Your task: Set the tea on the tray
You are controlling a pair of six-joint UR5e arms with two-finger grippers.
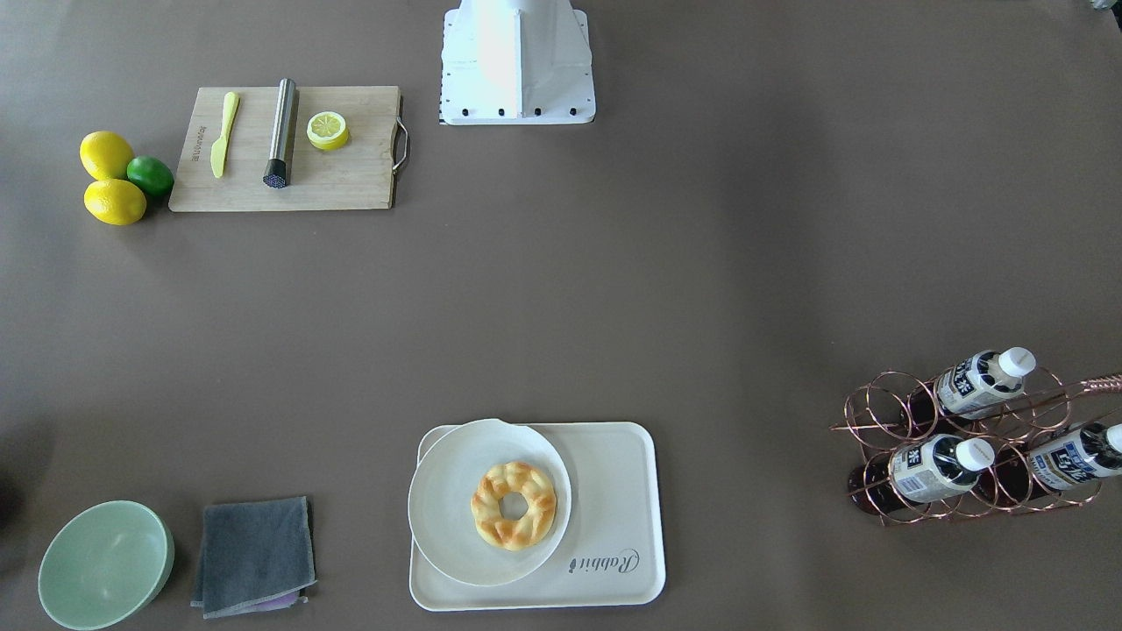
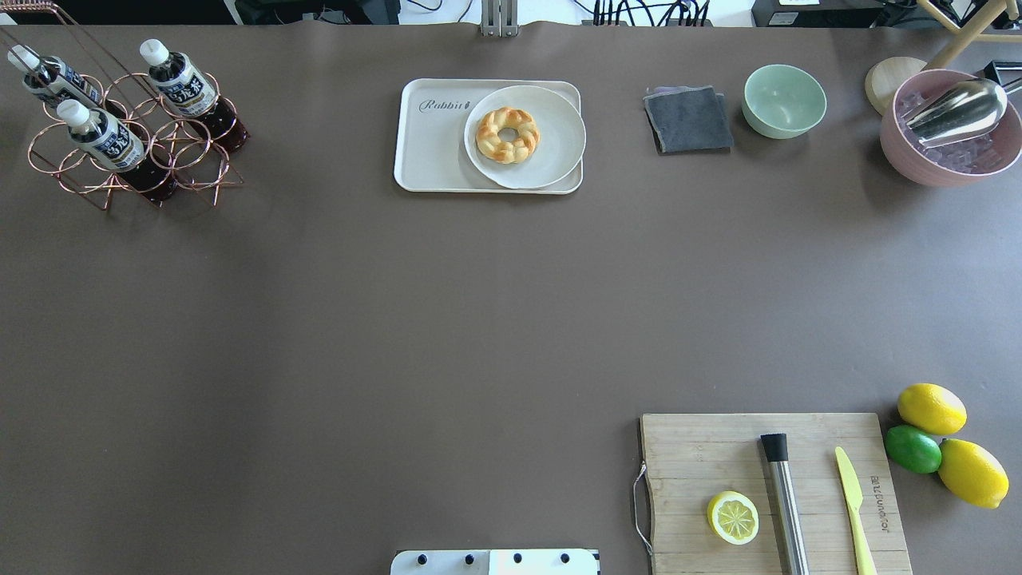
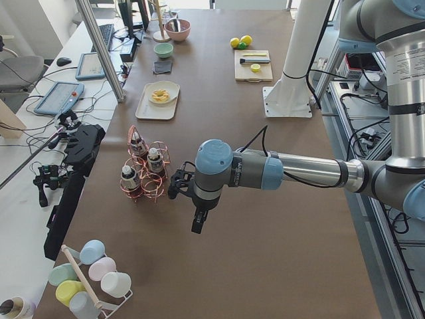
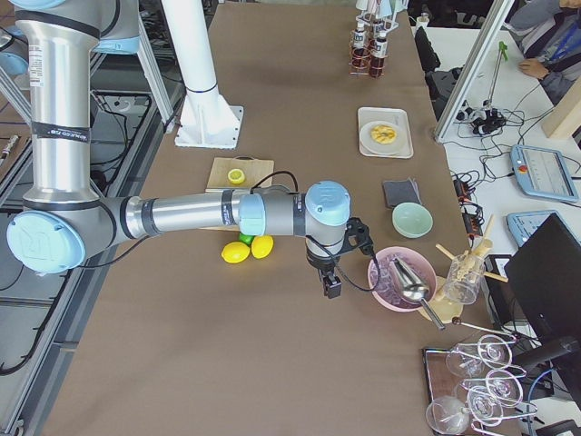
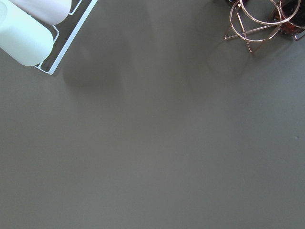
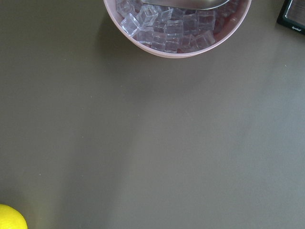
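Observation:
Three tea bottles [image 2: 180,80] with white caps lean in a copper wire rack [image 2: 200,172] at the table's far left; they also show in the front view [image 1: 982,379]. The cream tray [image 2: 435,144] with "Rabbit" lettering lies at the far middle, also in the front view [image 1: 614,491]. A round white plate [image 2: 559,136] with a ring pastry [image 2: 507,134] covers its right part. My left gripper [image 3: 198,224] hangs over the table beside the rack, apart from the bottles. My right gripper [image 4: 329,283] hangs near the pink bowl. I cannot tell whether either is open or shut.
A pink bowl of ice [image 2: 950,148] with a metal scoop, a green bowl [image 2: 784,100] and a grey cloth [image 2: 688,120] stand far right. A cutting board [image 2: 718,455] with a lemon half, steel tool and yellow knife lies near right, lemons and a lime [image 2: 913,448] beside it.

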